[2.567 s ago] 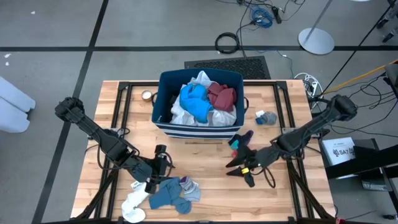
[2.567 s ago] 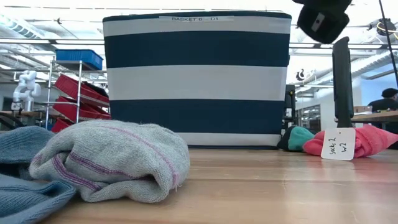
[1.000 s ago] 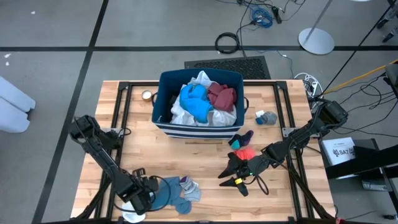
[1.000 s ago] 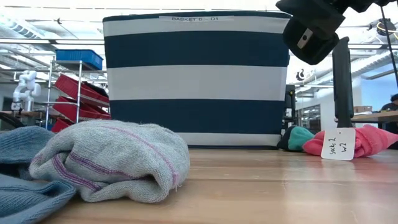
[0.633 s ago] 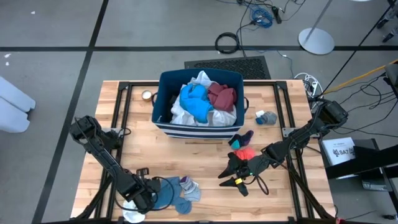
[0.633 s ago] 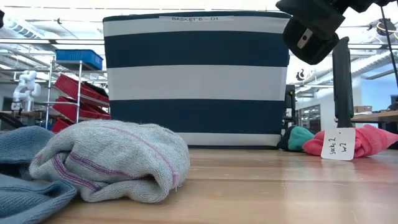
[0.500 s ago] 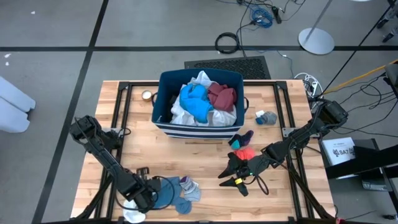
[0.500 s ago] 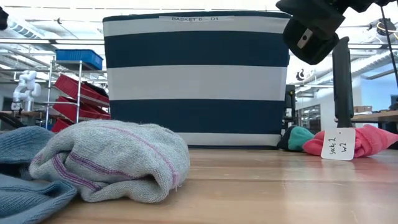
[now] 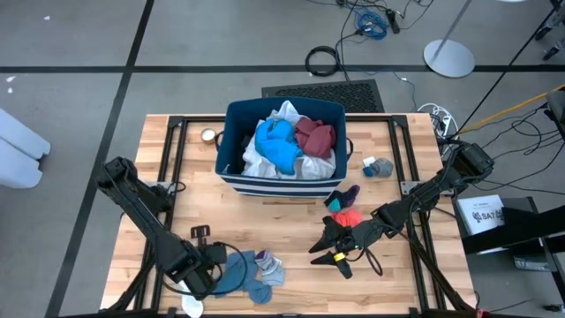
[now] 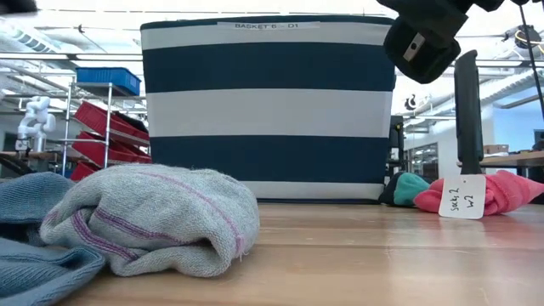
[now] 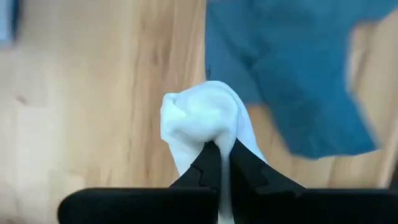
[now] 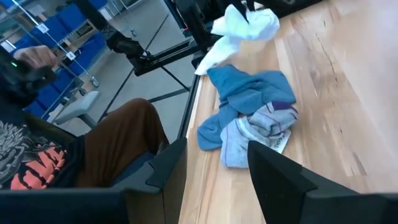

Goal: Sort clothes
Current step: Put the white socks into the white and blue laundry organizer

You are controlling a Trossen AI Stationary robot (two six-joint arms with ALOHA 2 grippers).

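Left end effector is clenched on a white sock, fingers pinched tight with the fabric bunched up between them. From above, it sits at the near left corner of the tabletop, with the sock poking out right by the front edge. Just beside it, toward the middle, is the little pile: a blue sock and a grey sock with purple stripes, both crumpled on the wood.

Right end effector hovers over the right half with its fingers spread and nothing in them. A red-pink sock lies just behind it, and a dark sock a bit further back.

The striped navy bin sits mid-back, stuffed with teal, maroon and white pieces.

Key thing for the next move: the sock pile lies between the arms, but way closer to the left one, so I'd guess the left arm is the one handling it.
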